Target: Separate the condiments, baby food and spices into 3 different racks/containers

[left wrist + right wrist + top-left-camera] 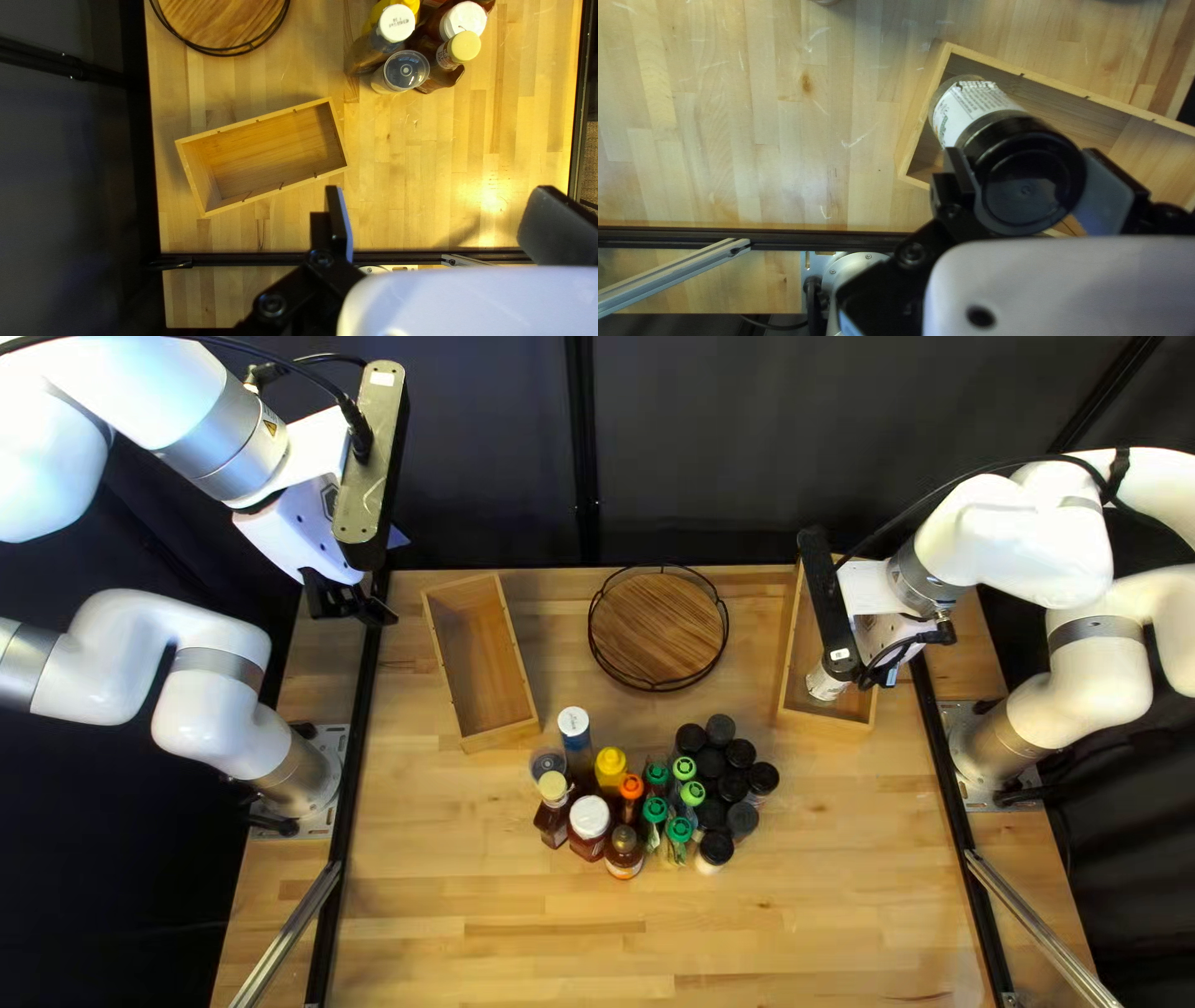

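Glossy, round and black: a lid, closest to the right wrist camera, on a tilted spice jar with a clear body and wrinkled white paper label. Clamped from two sides in the right gripper, with fingers parted by the lid's width. Held over the near end of a straight-sided right wooden box; cannot tell whether touching its floor. Wide open and holding nothing at the left gripper, near a smooth, oblong left wooden box. Between the boxes, a round wood-grained tray with a thin black wire rim. On the striped wooden table, see clustered black-lidded jars, green-lidded containers and a yellow-topped bottle beside amber glassy ones.
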{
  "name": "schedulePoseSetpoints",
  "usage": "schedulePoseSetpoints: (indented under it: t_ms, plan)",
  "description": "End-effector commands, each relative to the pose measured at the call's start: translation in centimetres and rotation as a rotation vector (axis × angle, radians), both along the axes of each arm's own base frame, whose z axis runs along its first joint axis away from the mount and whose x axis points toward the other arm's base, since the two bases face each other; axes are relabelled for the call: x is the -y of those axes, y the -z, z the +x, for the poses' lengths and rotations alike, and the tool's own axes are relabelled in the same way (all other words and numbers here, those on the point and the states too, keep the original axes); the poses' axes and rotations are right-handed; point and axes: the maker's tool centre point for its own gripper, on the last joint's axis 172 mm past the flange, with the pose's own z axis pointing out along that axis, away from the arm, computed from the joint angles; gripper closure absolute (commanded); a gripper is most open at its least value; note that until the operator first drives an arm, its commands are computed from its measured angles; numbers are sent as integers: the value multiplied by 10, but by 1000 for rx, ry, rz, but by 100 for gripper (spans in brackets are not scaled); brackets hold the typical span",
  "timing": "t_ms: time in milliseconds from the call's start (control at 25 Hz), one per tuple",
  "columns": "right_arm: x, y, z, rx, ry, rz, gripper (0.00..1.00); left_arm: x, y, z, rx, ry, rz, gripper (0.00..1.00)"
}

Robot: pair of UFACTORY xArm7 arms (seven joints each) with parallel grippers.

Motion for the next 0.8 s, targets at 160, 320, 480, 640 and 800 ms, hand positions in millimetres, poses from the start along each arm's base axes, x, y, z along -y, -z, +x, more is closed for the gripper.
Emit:
schedulePoseSetpoints:
  t_ms: [160,320,480,640,800]
  plan:
    - [0,0,0,0,0,0,100,0,0,0,0,0,0,0]
    - [0,0,0,0,0,0,100,0,0,0,0,0,0,0]
    - [0,0,0,0,0,0,100,0,0,0,0,0,0,0]
    - [0,0,0,0,0,0,100,0,0,0,0,0,0,0]
    - [0,0,0,0,0,0,100,0,0,0,0,0,0,0]
